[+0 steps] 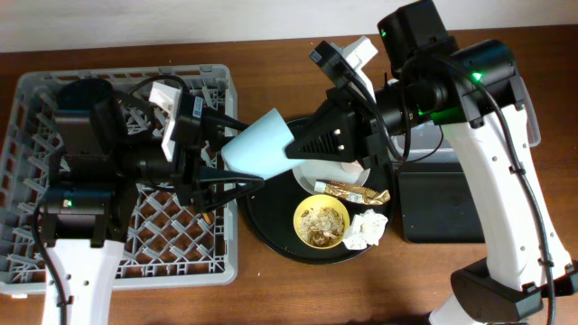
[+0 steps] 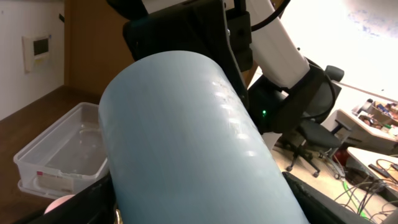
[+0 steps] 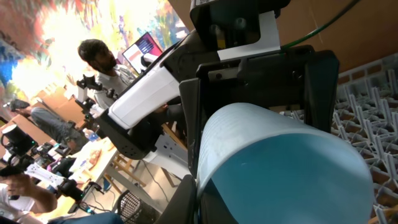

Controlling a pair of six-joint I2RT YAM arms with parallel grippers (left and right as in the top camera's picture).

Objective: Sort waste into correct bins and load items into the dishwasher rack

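Observation:
The light-blue cup [image 1: 262,144] hangs on its side above the gap between the dishwasher rack [image 1: 36,117] and the round black tray [image 1: 266,226]. My right gripper [image 1: 302,144] is shut on its rim, one finger inside [image 3: 249,205]. My left gripper [image 1: 230,153] is open, with a finger on each side of the cup's base [image 2: 186,137]. The yellow bowl [image 1: 321,221] holds beige food scraps. The gold-brown foil wrapper [image 1: 357,191] and the white napkin [image 1: 366,230] lie beside it. The pale plate [image 1: 330,173] is partly under my right gripper. I cannot make out the chopsticks.
The shallow black rectangular tray [image 1: 438,208] lies at the right under my right arm. The clear tub [image 2: 62,155] shows in the left wrist view, with a bit of pink [image 2: 59,204] in front of it. The rack's lattice [image 3: 367,106] shows behind the cup.

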